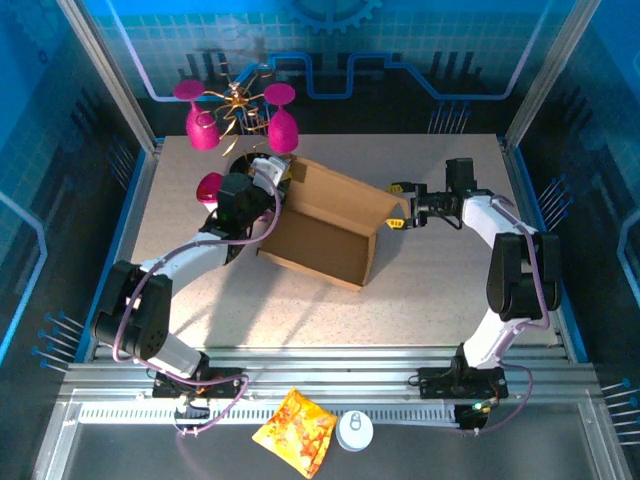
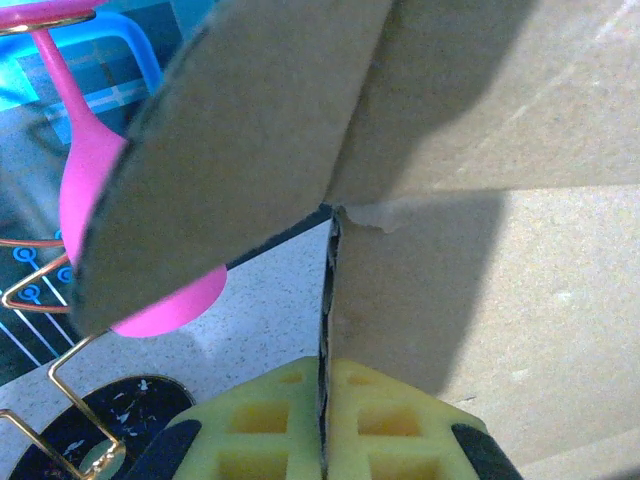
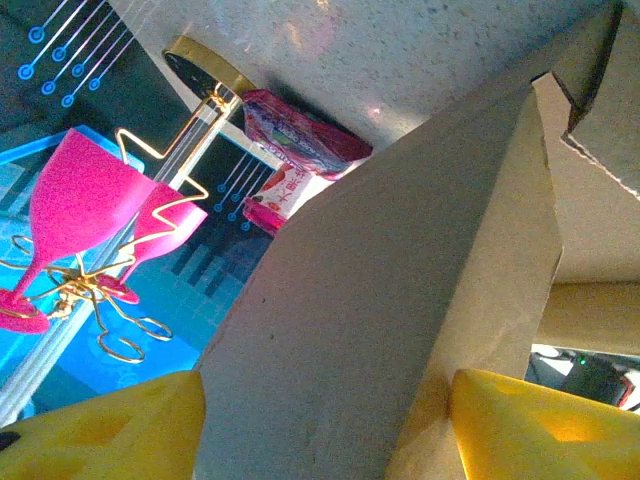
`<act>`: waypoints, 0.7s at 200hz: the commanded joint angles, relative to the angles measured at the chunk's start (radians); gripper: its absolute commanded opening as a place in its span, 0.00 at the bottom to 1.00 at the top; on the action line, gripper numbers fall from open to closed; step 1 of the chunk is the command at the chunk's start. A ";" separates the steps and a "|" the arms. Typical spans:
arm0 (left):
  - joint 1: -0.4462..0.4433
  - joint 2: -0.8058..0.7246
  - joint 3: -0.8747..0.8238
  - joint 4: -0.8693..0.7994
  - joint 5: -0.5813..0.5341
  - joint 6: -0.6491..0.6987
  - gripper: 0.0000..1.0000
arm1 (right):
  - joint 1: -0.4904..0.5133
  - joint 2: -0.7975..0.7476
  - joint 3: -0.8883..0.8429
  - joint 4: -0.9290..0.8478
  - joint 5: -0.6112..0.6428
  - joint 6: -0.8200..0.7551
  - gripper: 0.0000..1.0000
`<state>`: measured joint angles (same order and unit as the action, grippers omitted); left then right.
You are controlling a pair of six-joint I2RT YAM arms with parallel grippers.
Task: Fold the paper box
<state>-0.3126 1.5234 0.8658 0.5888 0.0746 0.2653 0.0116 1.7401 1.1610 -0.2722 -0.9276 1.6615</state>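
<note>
The paper box [image 1: 325, 225], plain brown cardboard, stands half-formed in the middle of the table with its side flaps raised. My left gripper [image 1: 278, 178] is at the box's back left corner. In the left wrist view its yellow pads [image 2: 400, 420] are pressed together on a thin cardboard edge [image 2: 330, 300], so this gripper [image 2: 326, 410] is shut on the box. My right gripper [image 1: 399, 208] is at the box's right end flap. In the right wrist view its yellow fingers [image 3: 520, 420] stand wide apart with the flap [image 3: 380, 320] lying between them; this gripper [image 3: 325, 400] is open.
A gold wire rack with pink goblets [image 1: 240, 105] stands at the back left, just behind the left gripper. A purple snack packet [image 3: 295, 160] lies beside the rack's base. An orange-yellow snack bag [image 1: 295, 430] and a white round lid [image 1: 354, 431] rest on the near rail.
</note>
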 commanded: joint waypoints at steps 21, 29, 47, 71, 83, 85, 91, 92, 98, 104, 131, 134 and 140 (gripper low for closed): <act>-0.040 0.014 -0.051 0.076 0.068 -0.068 0.05 | 0.037 -0.037 -0.038 0.102 -0.059 0.152 0.66; -0.040 0.014 -0.063 0.097 0.061 -0.081 0.05 | 0.040 -0.040 -0.046 0.117 -0.055 0.175 0.65; -0.042 0.014 -0.089 0.143 0.041 -0.117 0.05 | 0.051 -0.042 -0.058 0.163 -0.048 0.227 0.64; -0.048 0.014 -0.122 0.195 0.017 -0.151 0.06 | 0.075 -0.036 -0.069 0.217 -0.035 0.279 0.60; -0.054 0.017 -0.128 0.206 0.009 -0.161 0.07 | 0.090 -0.033 -0.077 0.248 -0.027 0.308 0.58; -0.055 0.017 -0.129 0.209 0.007 -0.163 0.07 | 0.092 -0.031 -0.079 0.252 -0.027 0.312 0.58; -0.058 0.017 -0.133 0.215 0.001 -0.168 0.07 | 0.099 -0.029 -0.080 0.264 -0.028 0.323 0.57; -0.058 0.018 -0.133 0.216 0.000 -0.169 0.07 | 0.101 -0.028 -0.080 0.266 -0.026 0.325 0.56; -0.060 0.019 -0.136 0.226 -0.005 -0.177 0.07 | 0.106 -0.025 -0.086 0.278 -0.024 0.338 0.55; -0.062 0.021 -0.138 0.234 -0.009 -0.183 0.07 | 0.111 -0.025 -0.092 0.295 -0.020 0.350 0.54; -0.071 0.029 -0.143 0.253 -0.017 -0.202 0.08 | 0.120 -0.021 -0.112 0.364 -0.004 0.405 0.45; -0.072 0.029 -0.145 0.253 -0.016 -0.204 0.09 | 0.120 -0.020 -0.112 0.364 -0.002 0.408 0.44; -0.073 0.031 -0.147 0.258 -0.016 -0.208 0.08 | 0.121 -0.020 -0.110 0.367 0.001 0.411 0.42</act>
<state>-0.3172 1.5253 0.7479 0.8268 -0.0605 0.1036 0.0895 1.7275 1.0504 -0.0223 -0.9108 1.9938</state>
